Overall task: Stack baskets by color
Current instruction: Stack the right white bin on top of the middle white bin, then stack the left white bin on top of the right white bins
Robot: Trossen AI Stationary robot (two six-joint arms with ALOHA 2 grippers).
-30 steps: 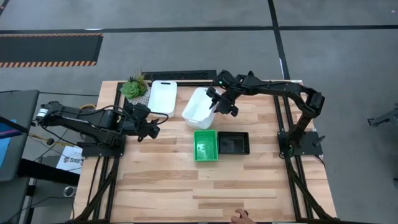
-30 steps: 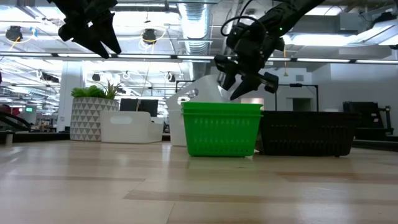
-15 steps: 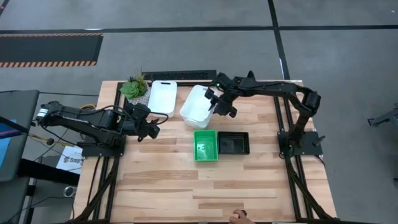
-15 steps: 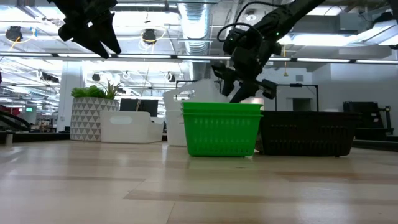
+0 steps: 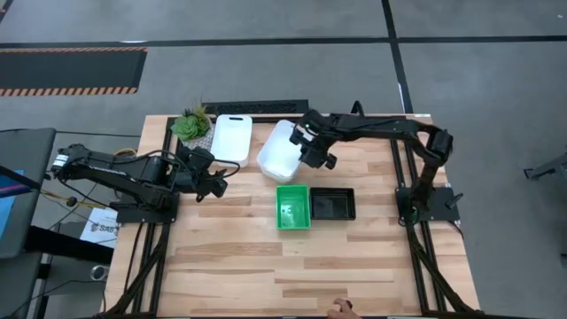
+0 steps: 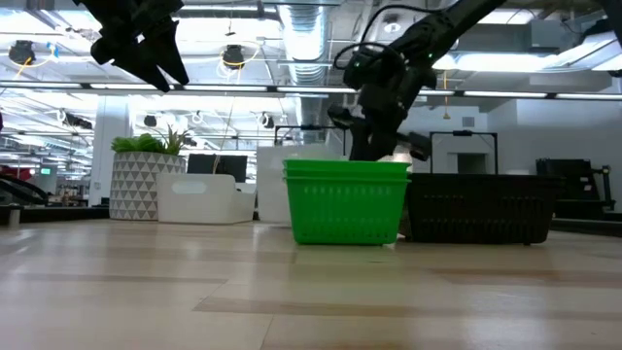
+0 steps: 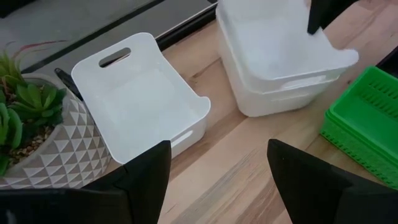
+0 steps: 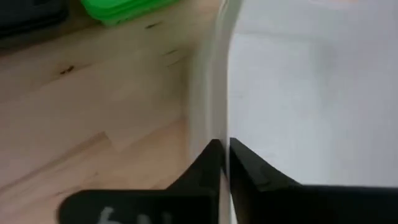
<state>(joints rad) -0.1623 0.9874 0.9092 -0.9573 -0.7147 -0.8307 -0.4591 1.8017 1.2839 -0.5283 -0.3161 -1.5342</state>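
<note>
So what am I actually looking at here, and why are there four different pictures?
It is one table seen by four cameras: one overhead, one at table-top height, one on each arm's wrist. Two dark robot arms sort small baskets by colour. The right gripper has pinched the rim of a white basket stack, two nested; its wrist camera shows the fingers closed on that thin wall. The left gripper waits open at the table's left side. Also on the wooden table: a single white basket, a green stack, a black basket and a potted plant.
</note>
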